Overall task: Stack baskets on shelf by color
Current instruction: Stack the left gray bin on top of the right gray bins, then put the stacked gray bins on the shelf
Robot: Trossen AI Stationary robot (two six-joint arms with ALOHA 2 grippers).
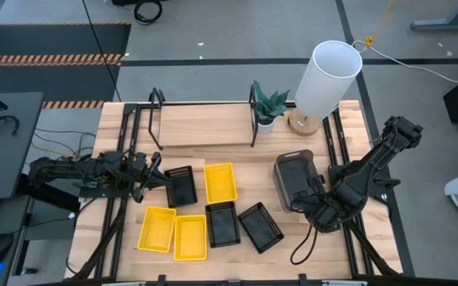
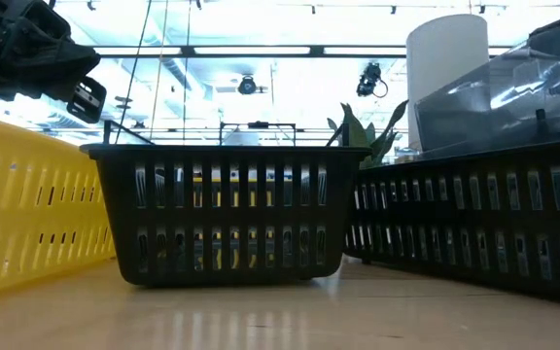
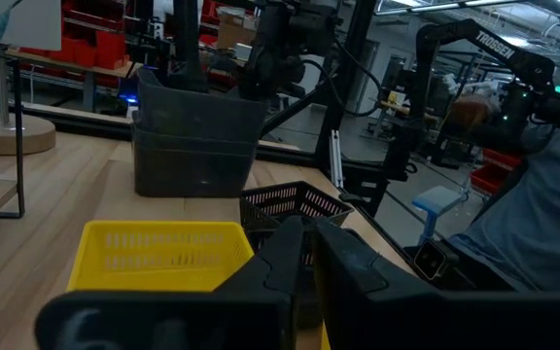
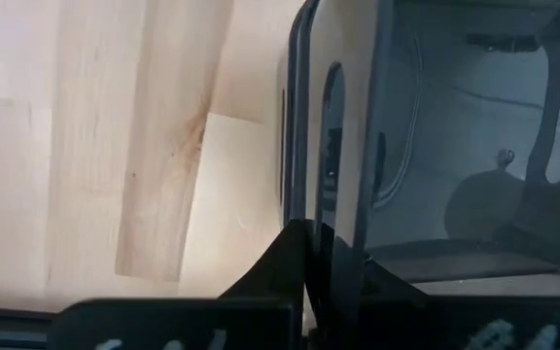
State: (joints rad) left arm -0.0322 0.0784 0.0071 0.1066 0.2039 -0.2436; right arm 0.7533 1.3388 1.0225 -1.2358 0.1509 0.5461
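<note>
On the far arm (image 3: pixel 494 49), white lettering reads "TROSSEN".

Even overhead light in high view; low view backlit by blown-out ceiling glare; desk (image 2: pixel 261 316) reflects it; near hands blurred.

Three yellow baskets (image 1: pixel 220 182), three black mesh baskets (image 1: pixel 222 224) and stacked grey baskets (image 1: pixel 293 179) lie before an empty wooden shelf (image 1: pixel 205 125).
</note>
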